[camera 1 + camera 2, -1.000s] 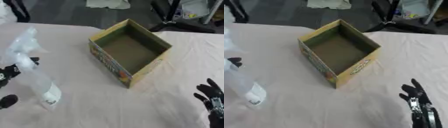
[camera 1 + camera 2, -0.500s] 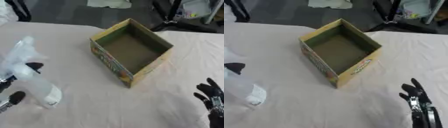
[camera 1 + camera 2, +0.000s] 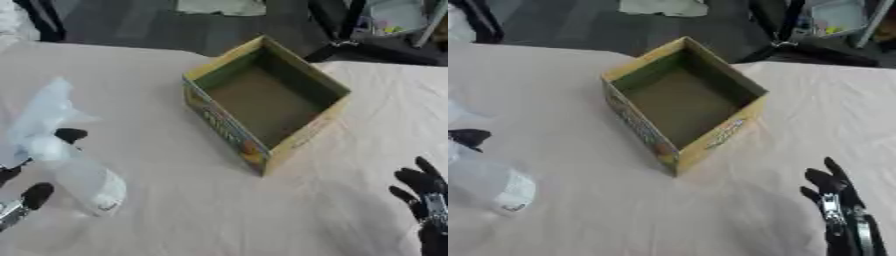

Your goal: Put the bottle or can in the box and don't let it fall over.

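Down in the lower right of the frame the right hand (image 3: 837, 202) just sits idle on the counter (image 3: 219, 210), fingers straight and relaxed, holding nothing. Lower left, the left hand (image 3: 26, 195) is open beside a clear spray bottle (image 3: 66, 150), which is tilted. Further back, centre frame, the open yellow box (image 3: 262, 102) is empty, well apart from the bottle.
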Controlling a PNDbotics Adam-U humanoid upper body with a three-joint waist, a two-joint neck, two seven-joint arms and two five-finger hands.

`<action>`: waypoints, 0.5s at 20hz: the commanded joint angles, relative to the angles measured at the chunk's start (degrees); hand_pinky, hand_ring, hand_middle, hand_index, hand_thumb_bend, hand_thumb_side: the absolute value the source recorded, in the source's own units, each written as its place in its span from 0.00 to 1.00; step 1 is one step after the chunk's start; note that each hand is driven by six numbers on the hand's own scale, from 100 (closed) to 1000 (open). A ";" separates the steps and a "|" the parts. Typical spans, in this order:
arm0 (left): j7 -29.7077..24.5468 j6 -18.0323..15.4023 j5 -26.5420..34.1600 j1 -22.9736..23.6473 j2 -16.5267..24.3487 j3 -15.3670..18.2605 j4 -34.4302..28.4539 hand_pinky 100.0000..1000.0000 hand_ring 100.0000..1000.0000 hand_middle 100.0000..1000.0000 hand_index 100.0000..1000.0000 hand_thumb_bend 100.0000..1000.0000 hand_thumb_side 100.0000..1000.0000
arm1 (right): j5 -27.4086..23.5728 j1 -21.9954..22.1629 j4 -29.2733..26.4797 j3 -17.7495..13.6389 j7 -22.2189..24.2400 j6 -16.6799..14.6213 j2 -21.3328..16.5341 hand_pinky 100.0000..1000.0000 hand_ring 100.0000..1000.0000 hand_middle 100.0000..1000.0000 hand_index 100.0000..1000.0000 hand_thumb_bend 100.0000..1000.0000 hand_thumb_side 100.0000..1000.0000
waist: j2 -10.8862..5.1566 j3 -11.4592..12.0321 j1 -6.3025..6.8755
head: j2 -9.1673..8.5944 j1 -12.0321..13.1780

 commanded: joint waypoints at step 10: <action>1.70 0.24 0.11 -0.26 2.41 1.86 -0.83 1.00 1.00 0.99 0.90 0.09 0.67 | 0.18 -0.14 -0.70 -0.03 0.07 -0.13 -0.29 0.80 0.86 1.00 0.72 0.00 0.76 | -0.90 0.03 0.25 | -0.79 1.24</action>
